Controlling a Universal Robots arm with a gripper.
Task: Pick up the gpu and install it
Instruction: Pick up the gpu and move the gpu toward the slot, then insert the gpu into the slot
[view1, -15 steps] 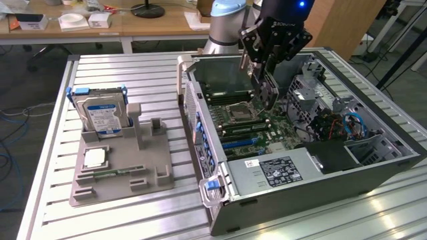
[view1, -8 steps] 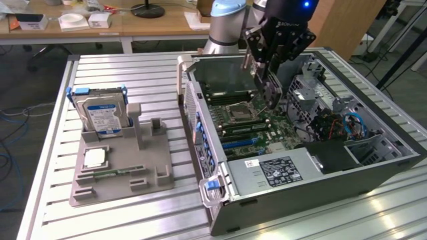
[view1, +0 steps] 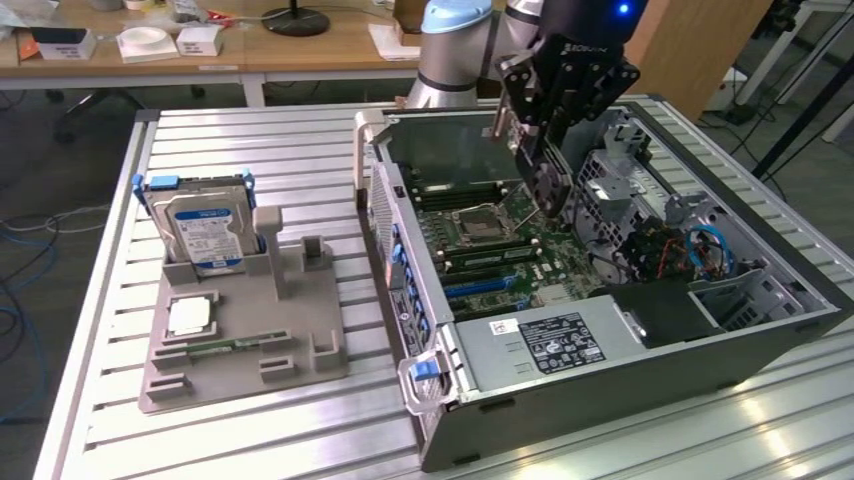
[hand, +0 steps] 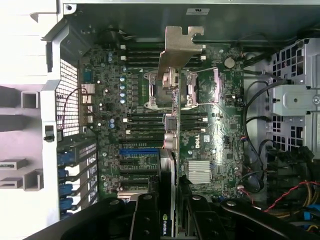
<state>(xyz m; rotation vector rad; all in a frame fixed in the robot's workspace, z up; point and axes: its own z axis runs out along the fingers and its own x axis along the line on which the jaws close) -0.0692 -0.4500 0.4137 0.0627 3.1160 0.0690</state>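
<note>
My gripper (view1: 537, 128) hangs over the open computer case (view1: 441, 400) and is shut on the gpu (view1: 547, 185), a thin dark card held on edge above the motherboard (view1: 514, 250). In the wrist view the gpu (hand: 171, 130) shows edge-on between my two black fingers (hand: 145, 220), with its pale metal bracket (hand: 181, 47) at the far end, over the processor socket (hand: 195, 90). The card is clear of the board, and the blue expansion slot (hand: 137, 150) lies off to one side of it.
On the exterior view's left, a grey holder (view1: 240, 340) carries a silver hard drive (view1: 200, 235) standing upright and a small green memory stick (view1: 234, 345). Drive cages and cables (view1: 681, 250) crowd the case's right side. The power supply (view1: 554, 340) sits at the near end.
</note>
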